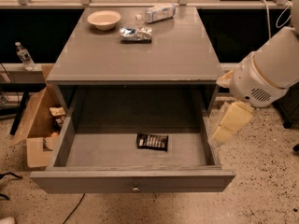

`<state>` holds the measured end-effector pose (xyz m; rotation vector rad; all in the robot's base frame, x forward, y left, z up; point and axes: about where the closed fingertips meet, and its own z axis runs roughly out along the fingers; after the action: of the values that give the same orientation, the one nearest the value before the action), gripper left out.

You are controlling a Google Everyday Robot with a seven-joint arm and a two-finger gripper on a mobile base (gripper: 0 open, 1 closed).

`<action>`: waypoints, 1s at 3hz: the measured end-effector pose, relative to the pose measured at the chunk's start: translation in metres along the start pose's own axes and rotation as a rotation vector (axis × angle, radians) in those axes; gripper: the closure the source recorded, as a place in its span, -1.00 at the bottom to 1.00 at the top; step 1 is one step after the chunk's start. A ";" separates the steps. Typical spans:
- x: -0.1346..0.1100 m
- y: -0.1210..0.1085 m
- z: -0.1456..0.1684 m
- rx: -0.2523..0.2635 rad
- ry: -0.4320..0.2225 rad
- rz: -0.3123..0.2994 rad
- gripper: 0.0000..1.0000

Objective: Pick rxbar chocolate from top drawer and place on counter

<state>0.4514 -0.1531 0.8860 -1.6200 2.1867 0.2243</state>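
Observation:
The rxbar chocolate [152,141], a flat black wrapper with white markings, lies on the floor of the open top drawer [70,139], near the middle front. The drawer is pulled fully out, and its front panel carries a small round knob [135,188]. The counter [182,55] is the glossy grey top above it. My gripper [223,133] hangs on the white arm [268,71] just outside the drawer's right wall, above floor level and to the right of the bar. It holds nothing that I can see.
On the counter's far part stand a beige bowl [103,19], a crinkled silver-blue foil packet [136,33] and a lying plastic bottle [158,12]. An open cardboard box [35,125] sits on the floor left of the drawer. A small bottle [23,55] stands on the left ledge.

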 end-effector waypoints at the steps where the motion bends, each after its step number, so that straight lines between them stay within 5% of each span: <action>1: 0.001 0.001 0.015 -0.025 0.013 0.010 -1.00; 3: -0.010 -0.009 0.121 -0.101 0.038 0.059 -1.00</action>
<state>0.4896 -0.1028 0.7821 -1.6267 2.2877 0.3291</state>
